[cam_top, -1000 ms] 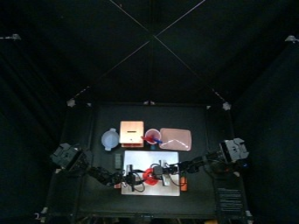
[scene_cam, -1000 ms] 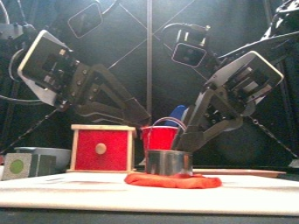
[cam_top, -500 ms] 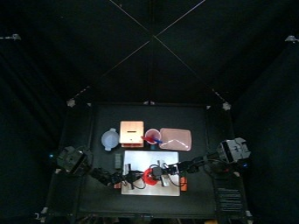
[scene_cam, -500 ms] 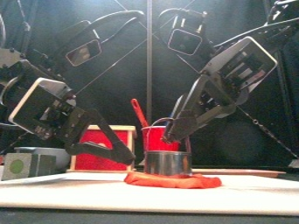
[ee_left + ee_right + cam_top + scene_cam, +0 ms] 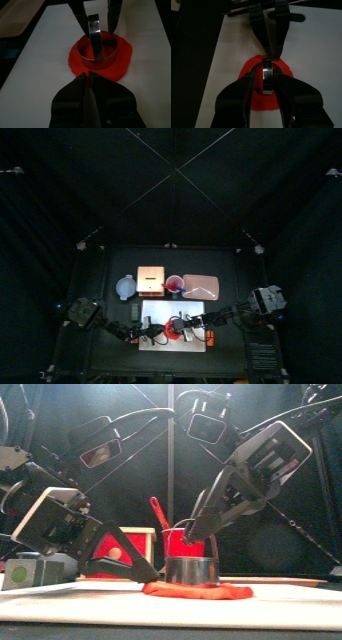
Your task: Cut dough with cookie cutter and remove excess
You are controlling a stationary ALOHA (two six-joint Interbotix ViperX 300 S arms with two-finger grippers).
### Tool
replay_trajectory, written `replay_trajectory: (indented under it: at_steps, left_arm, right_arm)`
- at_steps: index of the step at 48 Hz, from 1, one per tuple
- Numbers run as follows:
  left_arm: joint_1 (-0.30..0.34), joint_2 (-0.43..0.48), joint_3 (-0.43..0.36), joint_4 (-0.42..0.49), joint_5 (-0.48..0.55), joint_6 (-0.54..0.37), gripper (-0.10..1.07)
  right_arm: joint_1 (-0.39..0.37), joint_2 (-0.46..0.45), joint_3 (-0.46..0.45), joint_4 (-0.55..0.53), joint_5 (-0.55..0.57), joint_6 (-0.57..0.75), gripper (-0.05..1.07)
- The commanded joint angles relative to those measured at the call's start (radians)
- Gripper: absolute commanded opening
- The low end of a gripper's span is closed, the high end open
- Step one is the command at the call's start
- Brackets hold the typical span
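The top camera hangs high above, looking straight down; the white board appears small, so detail is probably lost. The front camera sits level at the table's edge, close to the dough. Both wrist cameras look closely along their jaws at that same dough.

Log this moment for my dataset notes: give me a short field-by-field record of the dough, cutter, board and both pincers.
dough: red disc, flat on the white board
cutter: metal ring standing on the dough
right pincer: straddles the cutter's handle, jaws on either side
left pincer: low at the dough's near edge, jaws close together at the rim
excess: outer rim not yet removed
behind board: red cup
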Motion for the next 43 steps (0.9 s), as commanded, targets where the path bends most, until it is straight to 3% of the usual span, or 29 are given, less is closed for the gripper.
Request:
replay_trajectory:
  at_steps: [1, 17, 31, 43]
  left_arm:
    - [0.009, -0.003, -0.006, -0.014, 0.021, 0.0, 0.57]
    - [0.011, -0.003, -0.006, -0.015, 0.029, 0.002, 0.57]
    - [0.011, -0.005, -0.006, -0.014, 0.029, 0.002, 0.57]
    - [0.011, -0.008, -0.002, -0.015, 0.031, 0.0, 0.57]
  right_arm:
    - [-0.002, -0.032, -0.025, 0.003, 0.002, 0.003, 0.69]
    - [-0.005, -0.031, -0.032, 0.028, 0.002, 0.003, 0.67]
    - [-0.006, -0.032, -0.031, 0.023, 0.012, 0.003, 0.48]
    - [-0.011, -0.106, -0.017, 0.009, 0.06, 0.002, 0.47]
